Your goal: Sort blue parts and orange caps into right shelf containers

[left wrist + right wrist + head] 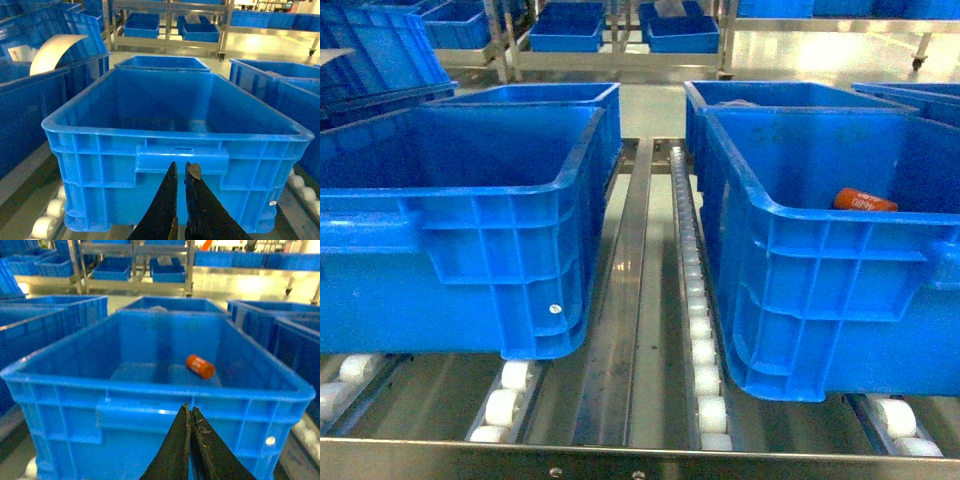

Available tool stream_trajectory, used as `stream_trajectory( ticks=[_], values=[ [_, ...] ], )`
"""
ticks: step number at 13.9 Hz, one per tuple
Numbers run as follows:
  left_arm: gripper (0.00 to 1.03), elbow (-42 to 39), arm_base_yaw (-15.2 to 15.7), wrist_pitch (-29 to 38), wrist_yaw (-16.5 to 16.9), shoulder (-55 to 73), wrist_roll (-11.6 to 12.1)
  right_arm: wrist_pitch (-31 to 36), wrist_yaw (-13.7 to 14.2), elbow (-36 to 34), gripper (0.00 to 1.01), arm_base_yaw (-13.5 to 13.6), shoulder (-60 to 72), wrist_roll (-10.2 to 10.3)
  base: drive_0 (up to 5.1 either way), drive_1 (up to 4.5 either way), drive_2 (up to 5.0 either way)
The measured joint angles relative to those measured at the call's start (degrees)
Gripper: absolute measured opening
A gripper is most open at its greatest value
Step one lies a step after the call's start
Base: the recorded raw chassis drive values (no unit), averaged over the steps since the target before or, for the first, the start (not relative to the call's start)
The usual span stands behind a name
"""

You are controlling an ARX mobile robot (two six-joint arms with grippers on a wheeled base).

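- Straight ahead in the head view, two large blue crates sit side by side on a roller conveyor (695,300). The left crate (470,230) shows nothing in the part of its interior that can be seen. The right crate (820,270) holds one orange cap (865,201), lying on its side against the far right of the floor, light lettering facing up. More blue crates stand behind both, and a metal rack (610,40) further back carries smaller blue bins. Neither gripper shows in this view.
- From the left wrist, the left gripper (181,172) hangs just before the near wall of the left crate (175,125), below its handle slot. Its dark fingers (170,200) are nearly together, a thin gap between the tips, with nothing held.
- From the right wrist, the right gripper (189,412) sits before the near wall of the right crate (150,405). Its fingers (175,455) are pressed together and empty. The orange cap (200,366) lies on the crate floor toward the far right, well apart from the gripper.
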Motion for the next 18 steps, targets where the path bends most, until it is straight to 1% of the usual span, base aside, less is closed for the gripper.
stream_trajectory(
  ticks=[1,2,6,10,15,18],
  values=[
    [0.02,-2.03,0.0,3.78,0.0,-0.11,0.04,-3.23,-0.02,-1.27,0.02,0.0,-1.66,0.0,0.0,0.0,0.0],
    [0.02,-3.17,0.0,0.15,0.0,-2.08,0.07,-5.86,-0.04,-1.7,0.02,0.0,-5.35,0.02,0.0,0.0,0.0],
    [0.02,-3.61,-0.02,-10.05,-0.02,-14.34,0.13,-16.2,-0.04,-1.75,0.02,0.0,-17.25,0.02,0.0,0.0,0.0],
    [0.02,-3.63,0.0,-18.69,0.0,-23.61,0.13,-25.03,-0.04,-1.77,0.02,-0.02,-26.6,0.02,0.0,0.0,0.0],
    [0.02,-3.63,0.0,-27.12,0.0,-32.22,0.13,-32.81,-0.04,-1.77,0.02,0.0,-34.4,0.02,0.0,0.0,0.0],
    [0.02,-3.63,0.0,-30.27,0.0,-35.47,0.13,-35.82,-0.02,-1.77,0.02,-0.02,-37.46,0.02,0.0,0.0,0.0]
  ],
)
